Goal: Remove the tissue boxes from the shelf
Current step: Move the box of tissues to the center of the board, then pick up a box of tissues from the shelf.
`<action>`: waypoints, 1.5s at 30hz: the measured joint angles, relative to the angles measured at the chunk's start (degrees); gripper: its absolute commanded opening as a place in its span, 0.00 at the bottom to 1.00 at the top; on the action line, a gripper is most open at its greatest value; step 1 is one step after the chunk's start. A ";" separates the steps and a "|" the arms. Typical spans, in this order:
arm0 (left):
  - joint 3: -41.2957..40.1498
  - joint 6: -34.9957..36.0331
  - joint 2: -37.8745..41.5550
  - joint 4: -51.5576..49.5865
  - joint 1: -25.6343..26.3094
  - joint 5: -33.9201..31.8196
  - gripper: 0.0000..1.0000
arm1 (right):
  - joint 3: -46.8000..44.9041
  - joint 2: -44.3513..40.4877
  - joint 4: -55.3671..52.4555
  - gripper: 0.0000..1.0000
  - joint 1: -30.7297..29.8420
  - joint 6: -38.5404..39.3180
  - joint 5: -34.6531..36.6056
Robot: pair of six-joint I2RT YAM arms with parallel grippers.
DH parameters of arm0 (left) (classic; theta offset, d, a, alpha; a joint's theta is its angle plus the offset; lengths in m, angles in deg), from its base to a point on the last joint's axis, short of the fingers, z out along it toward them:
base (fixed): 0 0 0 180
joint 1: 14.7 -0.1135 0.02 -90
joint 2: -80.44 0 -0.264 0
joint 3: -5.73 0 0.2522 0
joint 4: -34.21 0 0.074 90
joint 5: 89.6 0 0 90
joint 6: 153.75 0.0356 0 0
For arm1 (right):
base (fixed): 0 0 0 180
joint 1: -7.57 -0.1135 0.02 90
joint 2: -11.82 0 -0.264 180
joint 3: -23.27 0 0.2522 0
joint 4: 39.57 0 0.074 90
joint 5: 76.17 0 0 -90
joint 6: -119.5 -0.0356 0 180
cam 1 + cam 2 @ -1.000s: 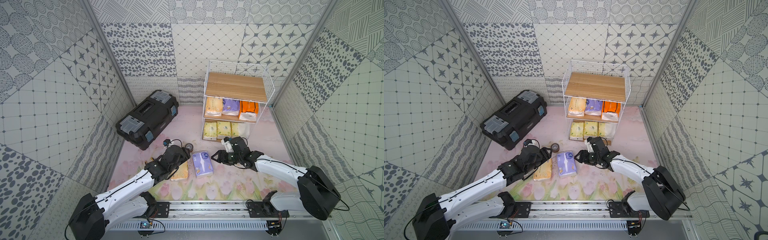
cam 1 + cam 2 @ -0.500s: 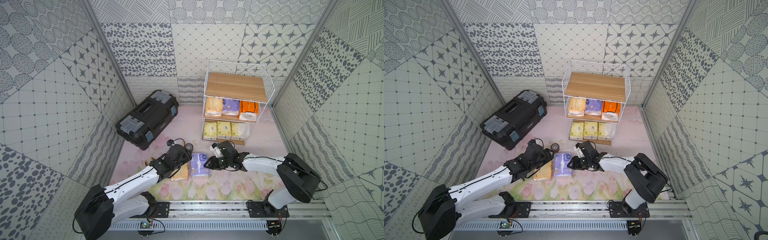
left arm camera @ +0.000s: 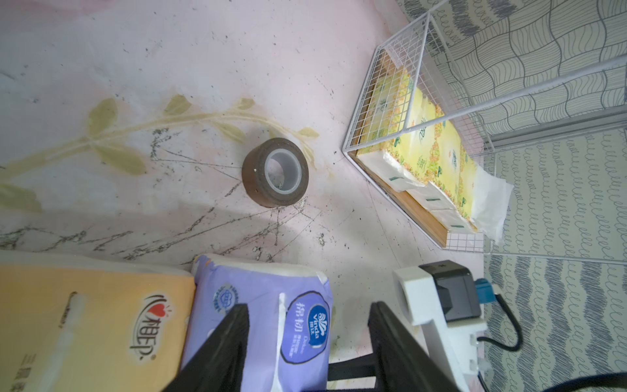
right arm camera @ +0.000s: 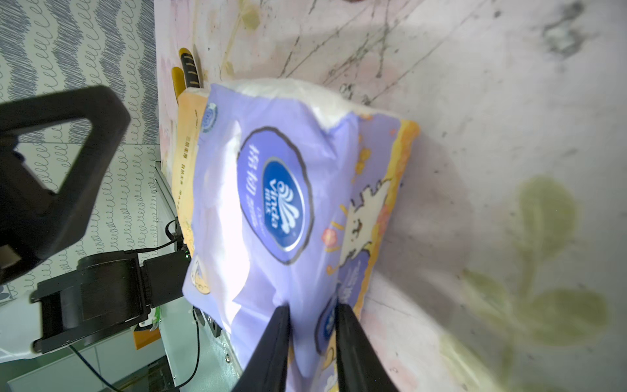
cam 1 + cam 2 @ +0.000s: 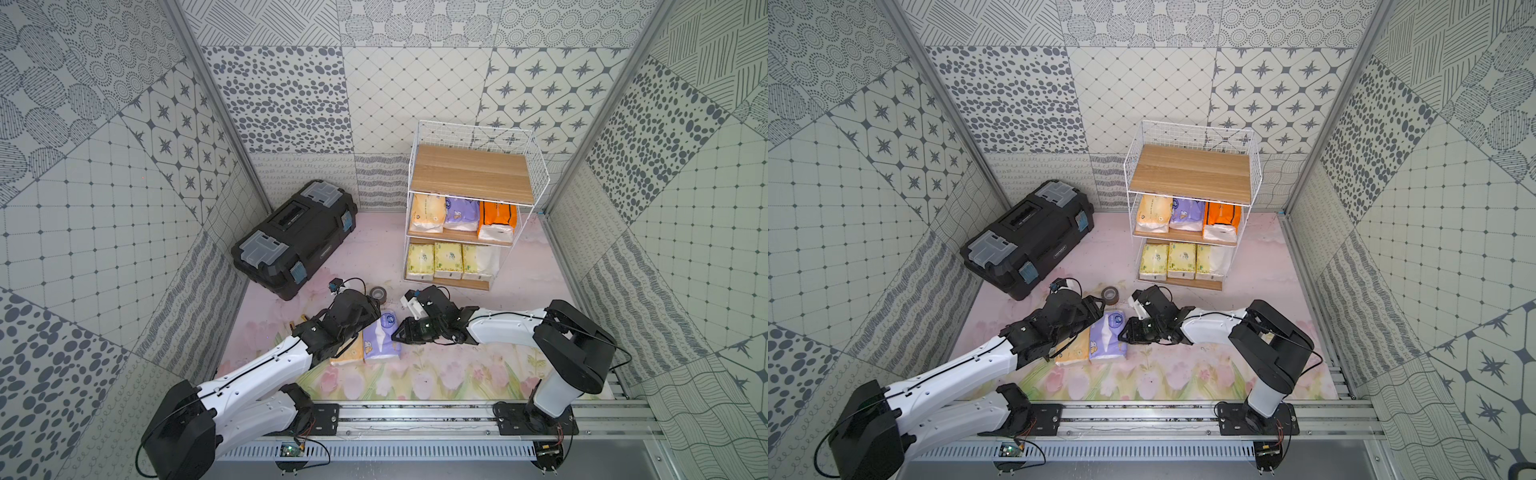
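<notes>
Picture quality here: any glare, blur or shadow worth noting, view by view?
Right wrist: white glare on the lavender pack; the floor near the frame edge is smeared soft. Left wrist: tape roll sharp, a soft shadow beside it; the near pale orange pack slightly out of focus. Both top views: evenly lit, sharp.

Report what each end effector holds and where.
Right end effector pinches the lavender tissue pack by a fold of its wrapper. Left end effector is open, gripping nothing.
</notes>
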 measured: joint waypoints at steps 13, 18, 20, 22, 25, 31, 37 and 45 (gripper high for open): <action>0.44 0.00 6.95 -1.22 0.00 0.00 0.58 | -0.98 0.24 5.84 0.42 -3.13 -6.71 7.26; 1.57 0.48 7.15 0.35 0.00 1.31 0.58 | -5.90 -12.55 1.77 0.54 -3.13 -6.71 16.35; 2.34 0.70 6.47 1.53 0.09 2.05 0.58 | -7.26 -19.67 -0.52 0.58 -3.06 -6.51 20.85; 3.69 0.85 4.92 3.19 0.35 2.86 0.59 | -8.33 -26.91 -2.73 0.61 -2.89 -6.34 26.03; 6.93 0.98 1.05 6.38 1.42 3.87 0.59 | -10.25 -37.46 -5.64 0.62 -2.84 -6.49 34.47; 16.59 0.66 -9.60 13.25 5.46 3.98 0.62 | -14.91 -52.89 -10.32 0.63 -2.73 -6.08 48.02; 25.97 -1.40 -18.86 16.20 8.15 0.87 0.62 | -16.11 -58.49 -14.21 0.64 -2.73 -5.60 55.19; 38.75 -5.42 -28.15 14.82 8.76 -4.98 0.60 | -16.31 -59.84 -16.48 0.64 -2.73 -5.05 58.27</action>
